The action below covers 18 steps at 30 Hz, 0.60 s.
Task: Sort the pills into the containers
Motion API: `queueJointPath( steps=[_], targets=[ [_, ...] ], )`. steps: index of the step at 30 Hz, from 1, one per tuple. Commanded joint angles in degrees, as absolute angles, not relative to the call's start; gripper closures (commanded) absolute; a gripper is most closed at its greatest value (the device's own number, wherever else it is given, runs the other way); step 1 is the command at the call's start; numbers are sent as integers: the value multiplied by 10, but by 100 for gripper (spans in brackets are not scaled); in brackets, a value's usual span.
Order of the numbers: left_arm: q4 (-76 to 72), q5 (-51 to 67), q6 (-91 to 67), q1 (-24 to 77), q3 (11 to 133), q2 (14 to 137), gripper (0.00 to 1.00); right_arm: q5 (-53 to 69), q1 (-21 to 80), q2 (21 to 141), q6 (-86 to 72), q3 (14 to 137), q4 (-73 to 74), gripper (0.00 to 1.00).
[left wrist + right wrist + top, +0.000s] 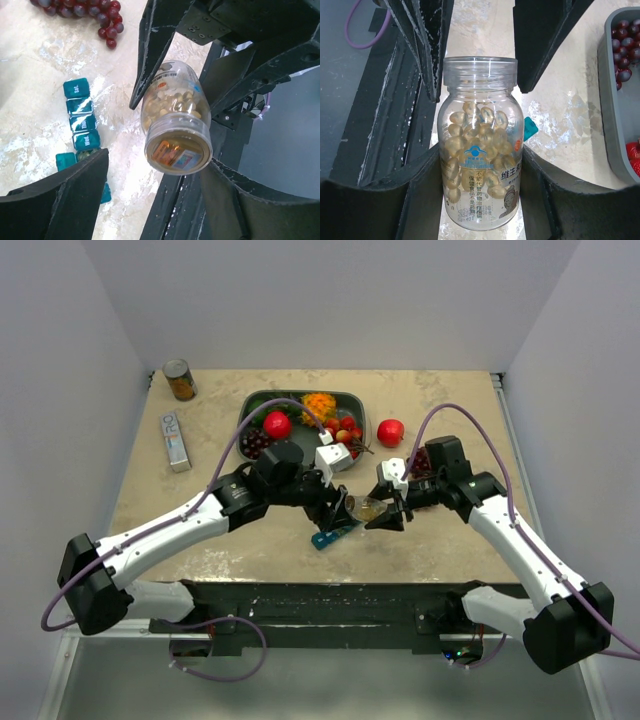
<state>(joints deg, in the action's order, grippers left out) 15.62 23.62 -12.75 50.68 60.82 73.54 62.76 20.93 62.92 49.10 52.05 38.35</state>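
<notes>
A clear pill bottle (481,150) full of yellow softgel pills (475,145) lies level well above the table, with my right gripper (480,150) shut on its lower body. Its round clear end (177,150) points at my left gripper (156,162), which is open, its fingers (65,200) standing on either side of that end without clamping it. From above, the bottle (367,507) spans the gap between the left gripper (345,510) and the right gripper (392,512). The containers, a teal strip of small lidded compartments (80,117), lie on the table below the bottle (333,535).
A dark grey tray (350,397) with fruit sits behind the grippers, with a red apple (390,431) to its right. A can (180,380) and a small flat box (176,440) lie at the back left. Dark red grapes (95,12) lie beyond the strip.
</notes>
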Motion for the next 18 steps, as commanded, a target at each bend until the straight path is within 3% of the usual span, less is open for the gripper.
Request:
queueJointPath(
  steps=[1,8,18],
  targets=[
    [158,206,-127,486,591,704,24,657,210,615,496,535,373,100],
    [162,222,-128,467,569,690,24,655,209,616,496,534,373,100],
    [125,349,-137,467,557,616,21,640,210,618,487,533,363,100]
  ],
)
